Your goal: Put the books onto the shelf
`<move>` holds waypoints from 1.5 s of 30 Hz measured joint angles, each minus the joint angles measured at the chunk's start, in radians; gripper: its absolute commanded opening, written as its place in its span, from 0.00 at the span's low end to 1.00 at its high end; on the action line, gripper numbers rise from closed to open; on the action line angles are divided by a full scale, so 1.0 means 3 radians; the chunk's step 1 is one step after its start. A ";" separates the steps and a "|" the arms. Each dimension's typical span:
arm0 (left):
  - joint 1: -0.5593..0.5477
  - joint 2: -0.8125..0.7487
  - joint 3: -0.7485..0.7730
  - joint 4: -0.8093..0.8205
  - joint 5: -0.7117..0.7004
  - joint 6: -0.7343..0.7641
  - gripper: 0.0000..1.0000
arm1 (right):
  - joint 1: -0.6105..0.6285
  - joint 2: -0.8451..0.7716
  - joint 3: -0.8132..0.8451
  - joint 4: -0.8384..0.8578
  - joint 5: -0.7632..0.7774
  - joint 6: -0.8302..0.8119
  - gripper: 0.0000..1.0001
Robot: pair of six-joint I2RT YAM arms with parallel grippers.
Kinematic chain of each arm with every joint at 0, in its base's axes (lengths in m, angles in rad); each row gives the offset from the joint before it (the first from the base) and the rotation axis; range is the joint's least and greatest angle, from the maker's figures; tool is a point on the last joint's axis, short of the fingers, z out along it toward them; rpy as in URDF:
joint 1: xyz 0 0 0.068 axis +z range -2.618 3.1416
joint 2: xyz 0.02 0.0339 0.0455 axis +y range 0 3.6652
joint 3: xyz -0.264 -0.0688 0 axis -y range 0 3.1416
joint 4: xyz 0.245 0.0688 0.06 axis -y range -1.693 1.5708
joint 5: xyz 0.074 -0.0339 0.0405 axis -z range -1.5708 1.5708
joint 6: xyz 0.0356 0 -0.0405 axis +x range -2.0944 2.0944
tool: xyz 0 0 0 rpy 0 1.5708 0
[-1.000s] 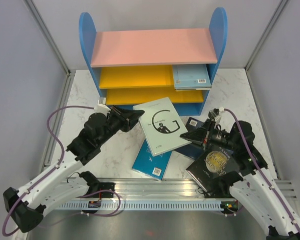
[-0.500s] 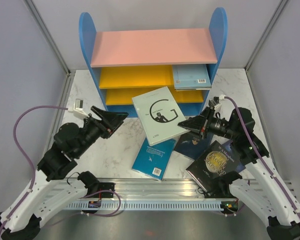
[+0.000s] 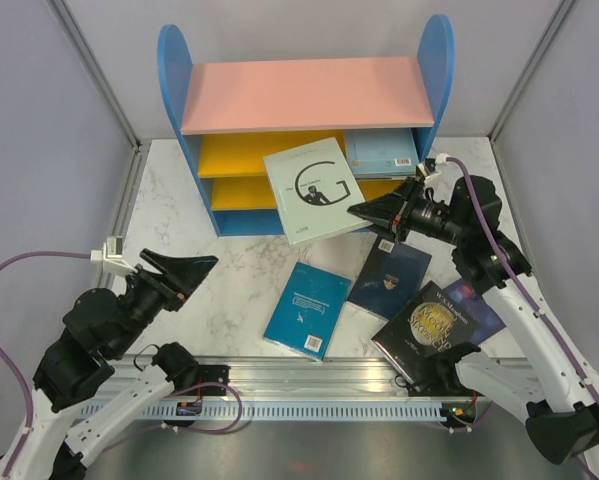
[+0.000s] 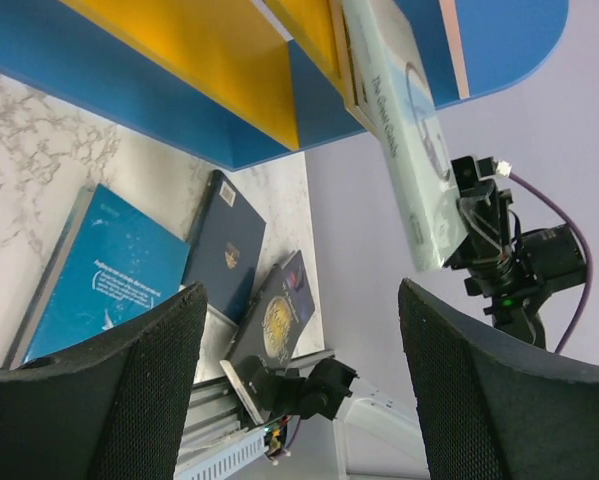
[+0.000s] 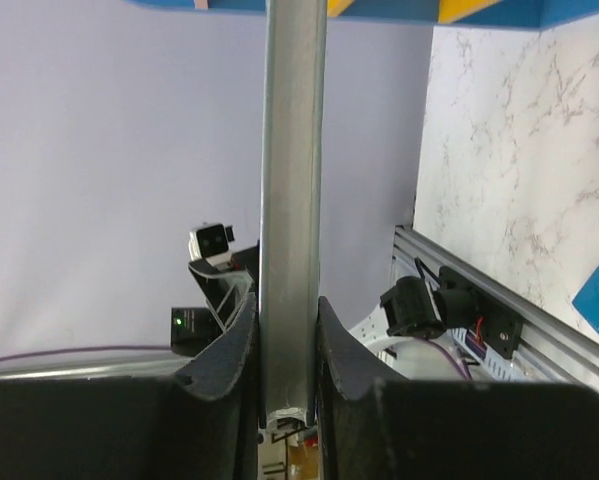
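R gripper (image 3: 360,211) clamped on pale G-cover book (image 3: 312,192) edge, holds it tilted at shelf (image 3: 299,95) front, prob. for sliding in. L gripper (image 3: 207,265) jaws apart, empty, well clear.

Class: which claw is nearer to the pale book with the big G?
Right. The right claw grips the pale book by its edge, in front of the shelf. The left claw hangs open over the table, well apart, on its left.

White book (image 3: 312,193): lifted higher, now tilted in front of the shelf (image 3: 309,95), pinched by right gripper (image 3: 357,210).
Left gripper (image 3: 205,264): let go, jaws spread, drawn back toward near left.
Navy book (image 3: 389,278): uncovered.
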 measured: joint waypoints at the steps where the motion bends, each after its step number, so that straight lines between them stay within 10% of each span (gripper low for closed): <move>1: 0.0000 -0.0028 0.0013 -0.0066 -0.0015 0.0000 0.80 | -0.0010 0.0051 0.0043 -0.0001 0.0024 -0.0004 0.00; 25: -0.0036 -0.0312 0.0263 -0.0708 -0.0169 0.0000 0.82 | -0.1480 0.0866 0.0532 0.0114 -0.0072 0.0055 0.00; 45: -0.0191 -0.0384 0.0280 -0.0847 -0.0355 -0.0001 0.82 | -0.1762 0.1102 0.0604 0.0217 -0.0369 0.0055 0.02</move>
